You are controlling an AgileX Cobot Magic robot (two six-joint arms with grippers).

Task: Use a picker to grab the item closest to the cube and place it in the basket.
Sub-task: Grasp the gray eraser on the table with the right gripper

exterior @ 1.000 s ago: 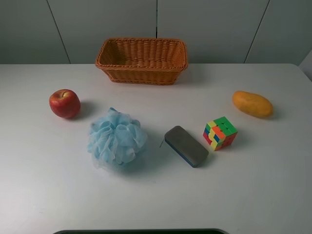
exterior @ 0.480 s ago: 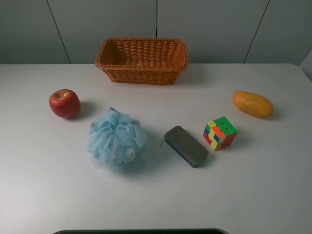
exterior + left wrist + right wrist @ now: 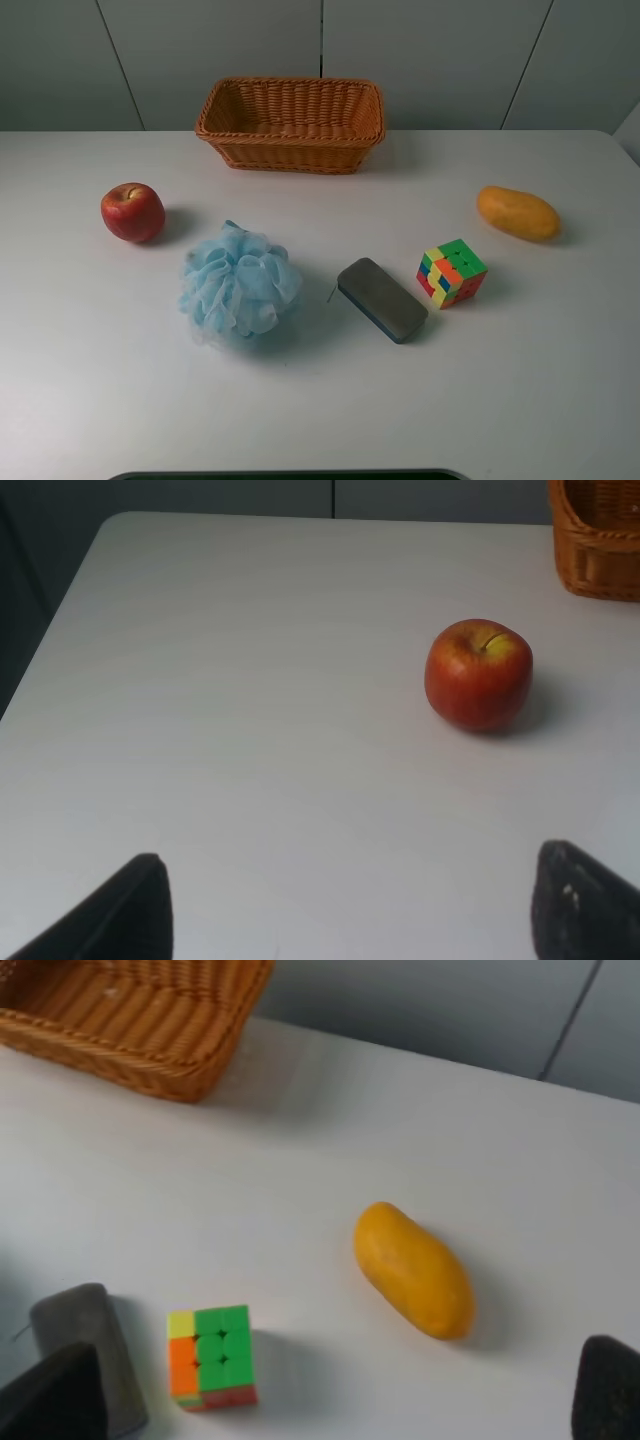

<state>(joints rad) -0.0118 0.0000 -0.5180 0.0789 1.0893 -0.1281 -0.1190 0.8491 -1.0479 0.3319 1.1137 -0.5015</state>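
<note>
The dark grey block with a blue bottom layer (image 3: 382, 299) lies flat on the white table, just left of the multicoloured cube (image 3: 452, 272). The wicker basket (image 3: 290, 150) stands at the back centre. Neither gripper shows in the exterior view. In the right wrist view the block (image 3: 100, 1340), the cube (image 3: 210, 1355) and the basket (image 3: 150, 1065) lie ahead of my right gripper (image 3: 330, 1400), which is open and empty. My left gripper (image 3: 345, 920) is open and empty above bare table.
A light-blue bath pouf (image 3: 240, 283) sits left of the block. A red apple (image 3: 132, 212) lies at the far left, also in the left wrist view (image 3: 478, 673). A mango (image 3: 517, 213) lies at the right, also in the right wrist view (image 3: 413, 1270).
</note>
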